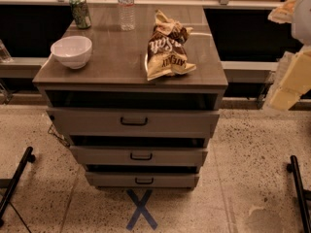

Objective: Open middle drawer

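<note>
A grey-brown wooden cabinet (131, 74) stands in the middle with three drawer fronts stacked one under another. The middle drawer (140, 156) is the mid-sized front with a small black bar handle (141, 157). It sits between the taller top front (133, 122) and the smallest bottom front (142, 180). My gripper (291, 79) shows as pale cream parts at the right edge. It is well to the right of and above the drawers, touching nothing.
On the cabinet top are a white bowl (71, 51), a green can (79, 11), a water bottle (126, 6) and a chip bag (165, 45). A blue X (141, 208) marks the floor in front. Black legs stand at left (14, 181) and right (299, 193).
</note>
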Available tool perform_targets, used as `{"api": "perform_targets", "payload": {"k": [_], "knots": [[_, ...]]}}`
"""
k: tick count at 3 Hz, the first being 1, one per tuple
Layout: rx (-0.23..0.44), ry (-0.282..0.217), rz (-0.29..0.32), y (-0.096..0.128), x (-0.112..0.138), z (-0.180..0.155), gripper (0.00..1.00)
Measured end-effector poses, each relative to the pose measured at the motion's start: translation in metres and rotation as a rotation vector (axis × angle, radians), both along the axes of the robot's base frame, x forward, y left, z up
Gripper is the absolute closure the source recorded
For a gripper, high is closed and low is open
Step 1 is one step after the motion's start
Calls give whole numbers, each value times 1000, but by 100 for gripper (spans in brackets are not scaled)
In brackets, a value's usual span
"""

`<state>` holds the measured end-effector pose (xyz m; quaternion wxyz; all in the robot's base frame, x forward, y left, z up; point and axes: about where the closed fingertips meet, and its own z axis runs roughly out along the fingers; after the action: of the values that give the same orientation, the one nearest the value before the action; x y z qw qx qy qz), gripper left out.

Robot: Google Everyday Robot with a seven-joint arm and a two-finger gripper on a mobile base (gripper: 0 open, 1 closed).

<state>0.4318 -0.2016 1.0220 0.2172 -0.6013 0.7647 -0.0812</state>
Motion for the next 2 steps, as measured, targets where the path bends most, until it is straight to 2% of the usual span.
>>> {"api": "perform_targets", "payload": {"k": [1,2], "knots": [[-2,-4,4,2,0,2,0],[-53,-42,46,13,6,-15,0]]}}
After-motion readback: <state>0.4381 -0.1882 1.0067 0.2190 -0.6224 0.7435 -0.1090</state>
